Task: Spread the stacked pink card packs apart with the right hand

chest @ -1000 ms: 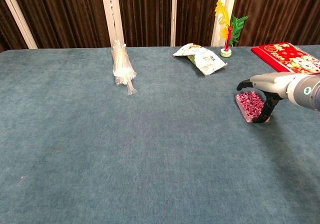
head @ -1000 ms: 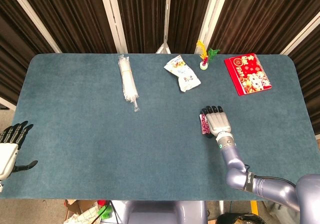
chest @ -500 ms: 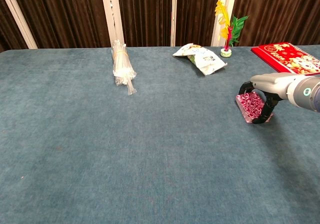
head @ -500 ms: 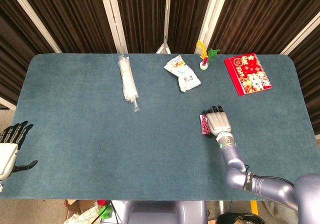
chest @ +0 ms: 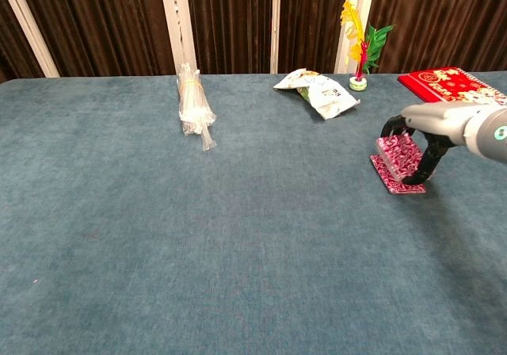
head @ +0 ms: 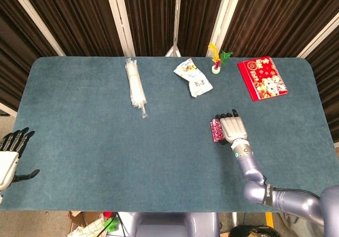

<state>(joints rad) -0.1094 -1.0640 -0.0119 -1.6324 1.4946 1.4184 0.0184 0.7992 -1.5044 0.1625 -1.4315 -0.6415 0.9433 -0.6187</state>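
Two pink patterned card packs (head: 215,130) lie right of the table's middle. In the chest view the upper pack (chest: 401,154) is tilted up off the lower pack (chest: 386,175), which lies flat on the blue cloth. My right hand (chest: 444,127) reaches over them from the right; its fingers curl over the upper pack's far edge and the thumb hooks under its near edge. From the head view that right hand (head: 233,127) covers the packs' right side. My left hand (head: 10,157) hangs off the table's near left corner, fingers spread and holding nothing.
A plastic-wrapped bundle of sticks (head: 135,87) lies at the back left. A white snack bag (head: 194,77), a feather shuttlecock (head: 216,63) and a red booklet (head: 262,78) sit along the back right. Dark curtains hang behind the table.
The right hand has closed its fingers round the upper pink pack and raised its far edge, tilting it off the lower pack. The left hand has not moved.
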